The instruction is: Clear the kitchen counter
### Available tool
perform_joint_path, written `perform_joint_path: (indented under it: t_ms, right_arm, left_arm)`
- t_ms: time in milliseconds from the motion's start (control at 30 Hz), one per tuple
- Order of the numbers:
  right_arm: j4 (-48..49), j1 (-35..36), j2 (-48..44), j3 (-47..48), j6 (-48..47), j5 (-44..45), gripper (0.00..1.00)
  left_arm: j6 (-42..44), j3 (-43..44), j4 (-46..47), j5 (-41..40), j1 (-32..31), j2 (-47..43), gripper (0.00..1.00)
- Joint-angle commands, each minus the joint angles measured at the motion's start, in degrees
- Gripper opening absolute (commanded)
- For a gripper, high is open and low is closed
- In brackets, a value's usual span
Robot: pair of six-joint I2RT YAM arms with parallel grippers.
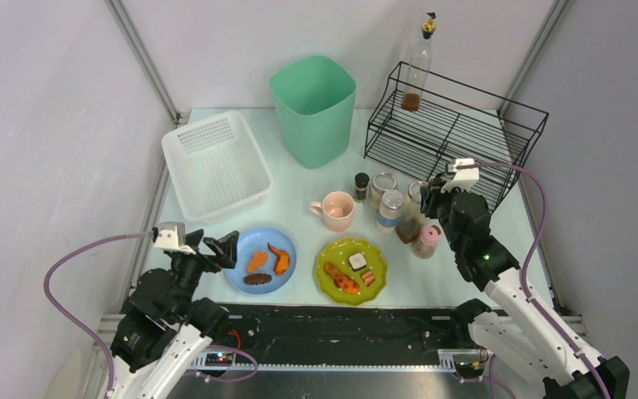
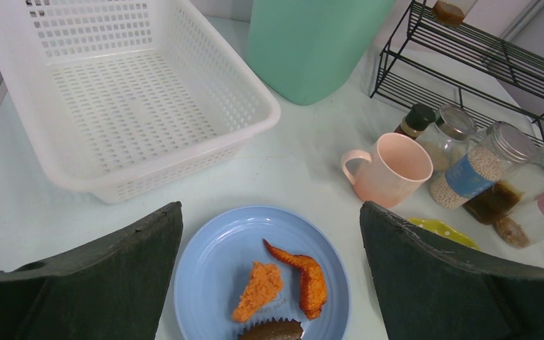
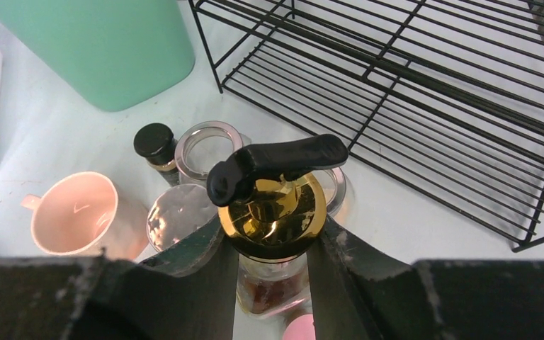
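The pale kitchen counter (image 1: 297, 196) holds a blue plate (image 1: 241, 274) with fried food pieces and a green plate (image 1: 341, 249) with food. A pink mug (image 1: 336, 210) and several jars (image 1: 390, 209) stand mid-right. My left gripper (image 1: 224, 249) is open and empty, hovering over the blue plate (image 2: 205, 276), one finger on each side of it in the left wrist view. My right gripper (image 1: 428, 208) is shut on a sauce bottle (image 3: 273, 205) with a gold cap and black spout, gripping its neck just under the cap; dark sauce shows below.
A white perforated basket (image 1: 214, 165) sits back left and a green bin (image 1: 312, 108) at back centre. A black wire rack (image 1: 457, 133) at back right carries a tall bottle (image 1: 417, 66). A pink-lidded jar (image 1: 426, 240) stands beside my right gripper.
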Motion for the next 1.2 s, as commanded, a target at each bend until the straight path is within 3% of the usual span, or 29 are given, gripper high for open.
perform_joint_path:
  t_ms: [0, 33, 400, 1167]
  right_arm:
    - [1.7, 0.7, -2.9, 0.4, -1.1, 1.8, 0.04]
    - [1.5, 0.8, -3.3, 0.4, -1.3, 1.9, 0.00]
    - [1.1, 2.6, -7.3, 1.8, -1.9, 2.1, 0.00]
    - [-4.5, 5.6, -9.1, 18.6, -8.7, 5.3, 0.00]
  left_arm:
    - [-0.1, -0.4, 1.2, 0.1, -0.2, -1.9, 0.98]
    - [-0.1, -0.4, 1.2, 0.1, -0.2, -1.8, 0.98]
    - [-0.1, -0.3, 1.3, 0.8, -0.2, -0.9, 0.98]
    - [-0.1, -0.4, 1.2, 0.1, -0.2, -2.6, 0.98]
